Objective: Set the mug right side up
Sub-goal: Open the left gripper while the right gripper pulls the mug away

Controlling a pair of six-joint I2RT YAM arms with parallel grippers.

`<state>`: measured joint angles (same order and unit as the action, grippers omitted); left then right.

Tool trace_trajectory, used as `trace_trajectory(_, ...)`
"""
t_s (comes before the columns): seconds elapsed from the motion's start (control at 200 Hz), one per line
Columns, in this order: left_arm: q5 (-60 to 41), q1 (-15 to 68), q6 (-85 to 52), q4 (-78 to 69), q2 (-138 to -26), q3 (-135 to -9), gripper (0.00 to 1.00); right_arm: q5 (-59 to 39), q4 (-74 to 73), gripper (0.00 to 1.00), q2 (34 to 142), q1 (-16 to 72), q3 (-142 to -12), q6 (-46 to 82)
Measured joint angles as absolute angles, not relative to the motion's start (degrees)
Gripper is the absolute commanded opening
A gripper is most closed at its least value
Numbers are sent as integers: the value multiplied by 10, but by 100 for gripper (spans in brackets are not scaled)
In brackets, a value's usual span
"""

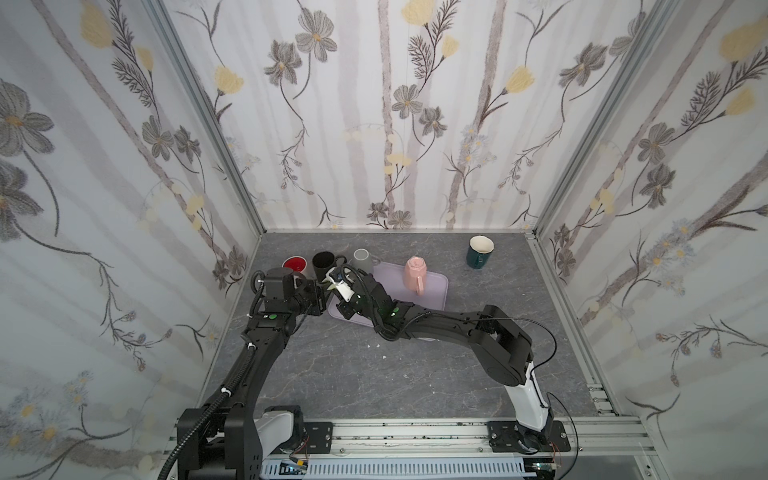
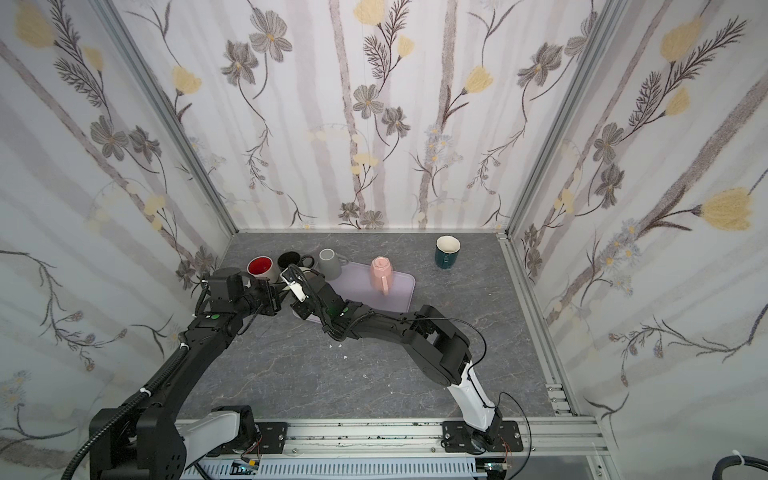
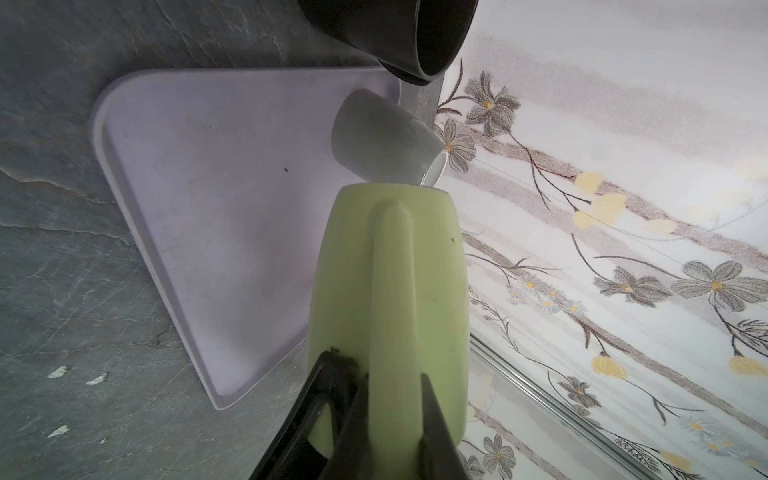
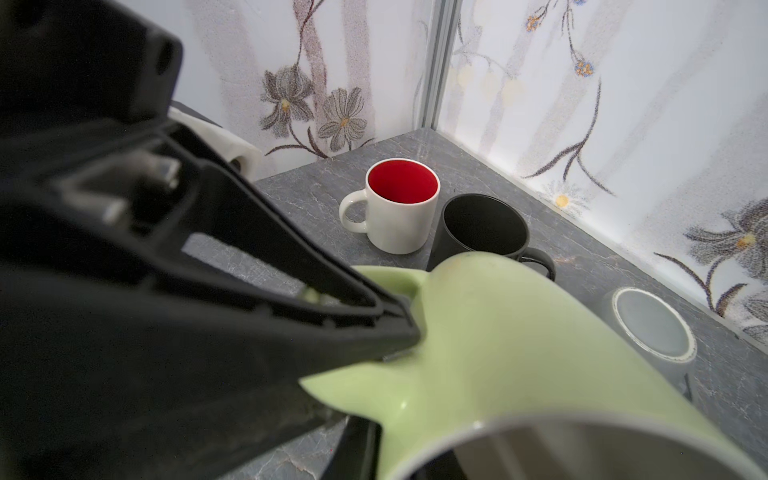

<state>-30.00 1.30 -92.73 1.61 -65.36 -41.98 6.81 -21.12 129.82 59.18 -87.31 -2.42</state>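
Note:
A pale green mug [image 3: 386, 266] hangs tipped on its side above the table, just off the left end of the lilac tray [image 3: 208, 208]. My left gripper [image 3: 388, 419] is shut on its handle, one black finger on each side. In the right wrist view the mug [image 4: 519, 340] fills the foreground with its open mouth toward the camera. My right gripper [image 4: 399, 457] is shut on the wall at its rim. In both top views the two grippers [image 1: 324, 289] [image 1: 334, 282] meet over the tray's left end, and only a sliver of the mug [image 1: 329, 286] [image 2: 286, 286] shows.
A pink mug [image 1: 413, 272] stands upside down on the tray [image 1: 432, 291]. Upright behind the grippers are a white mug with a red inside [image 1: 294, 264] and a black mug [image 1: 323, 264]; a grey mug [image 1: 363, 259] there is upside down. A dark green mug [image 1: 480, 251] stands at the back right.

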Motion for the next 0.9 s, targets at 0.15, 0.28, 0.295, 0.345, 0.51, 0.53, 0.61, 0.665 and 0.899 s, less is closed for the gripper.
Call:
trace_trajectory(0.15,-302,13,-910,13,-657,-420,0,65,-217,0,1297,591,-867,-19)
trace_trajectory(0.28,-327,14,-908,3,-672,-420,0,71,-234,0,1282,590,-836,-15)
trace_trajectory(0.295,-330,14,-908,3,-673,-420,0,72,-234,0,1279,590,-834,-15)
trace_trajectory(0.345,-339,14,-908,-2,-677,-420,0,76,-234,0,1274,590,-827,-13)
trace_trajectory(0.51,-337,14,-915,-16,-683,-419,64,79,-233,0,1271,590,-824,8)
trace_trajectory(0.53,-328,13,-915,-20,-683,-419,67,79,-233,0,1271,590,-824,10)
trace_trajectory(0.61,-317,11,-917,-30,-683,-419,82,80,-235,0,1267,589,-818,21)
trace_trajectory(0.665,-314,12,-919,-32,-682,-415,92,80,-235,0,1258,587,-808,32)
trace_trajectory(0.899,-289,12,-919,-32,-678,-395,100,110,-229,0,1220,569,-797,65)
